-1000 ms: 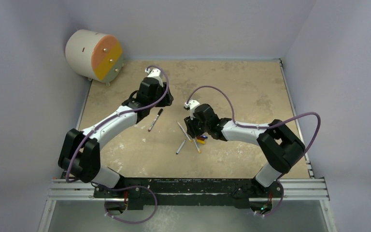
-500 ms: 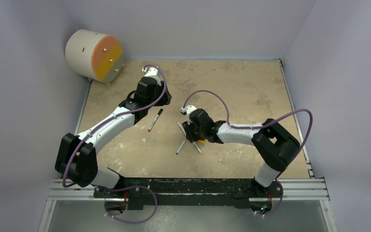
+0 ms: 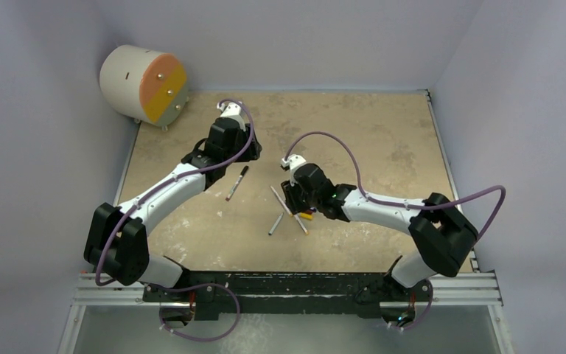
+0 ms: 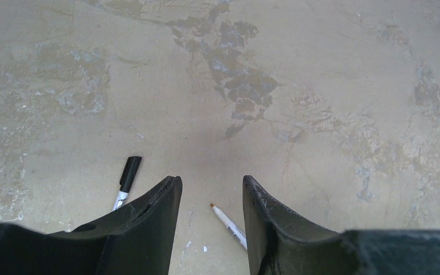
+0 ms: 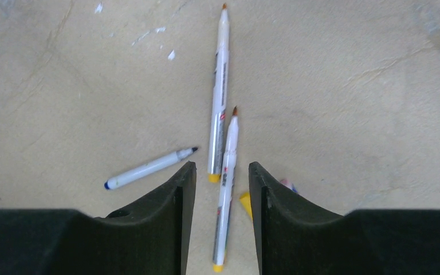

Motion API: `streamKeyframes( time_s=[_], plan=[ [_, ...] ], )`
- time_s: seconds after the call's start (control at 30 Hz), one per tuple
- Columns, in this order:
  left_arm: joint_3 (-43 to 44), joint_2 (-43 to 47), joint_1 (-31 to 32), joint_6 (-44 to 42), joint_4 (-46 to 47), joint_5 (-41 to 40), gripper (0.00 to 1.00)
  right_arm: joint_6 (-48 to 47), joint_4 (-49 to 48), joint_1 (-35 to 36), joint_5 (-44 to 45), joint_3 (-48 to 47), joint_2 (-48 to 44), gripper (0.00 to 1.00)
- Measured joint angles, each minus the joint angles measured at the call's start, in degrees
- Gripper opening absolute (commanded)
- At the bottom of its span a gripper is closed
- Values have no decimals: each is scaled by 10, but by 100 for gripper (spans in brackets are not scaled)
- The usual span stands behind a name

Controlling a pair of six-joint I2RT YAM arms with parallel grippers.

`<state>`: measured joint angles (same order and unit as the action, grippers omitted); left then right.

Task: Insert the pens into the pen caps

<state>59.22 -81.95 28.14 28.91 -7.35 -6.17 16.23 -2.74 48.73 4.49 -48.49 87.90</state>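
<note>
One table (image 3: 383, 133), one drum (image 3: 144, 83) at upper left, and two arms: left gripper (image 4: 209, 184) and right gripper (image 5: 222, 167) both spread apart, gripping nothing. One black-capped pen (image 3: 237, 183) lies left of centre and three bare pens (image 5: 219, 91) cluster mid-frame under the right gripper, four in all; only the right wrist view separates the three. One yellow cap (image 5: 244, 203) is half hidden by the right gripper; a coloured sliver beside it can't be identified.
</note>
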Motion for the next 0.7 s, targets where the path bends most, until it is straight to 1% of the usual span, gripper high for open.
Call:
streamKeyframes(
  time_s=[0.13, 0.2, 0.37, 0.57, 0.7],
  plan=[
    [0, 0, 0, 0, 0, 0, 43, 17, 10, 25, 8, 24, -14, 32],
    [0, 0, 0, 0, 0, 0, 43, 29, 16, 36, 7, 42, -21, 32],
    [-1, 0, 0, 0, 2, 0, 43, 57, 30, 49, 8, 73, -33, 39],
    [-1, 0, 0, 0, 5, 5, 43, 69, 32, 49, 10, 74, -32, 41],
    [-1, 0, 0, 0, 4, 7, 44, 73, 26, 50, 10, 74, -16, 40]
  ],
)
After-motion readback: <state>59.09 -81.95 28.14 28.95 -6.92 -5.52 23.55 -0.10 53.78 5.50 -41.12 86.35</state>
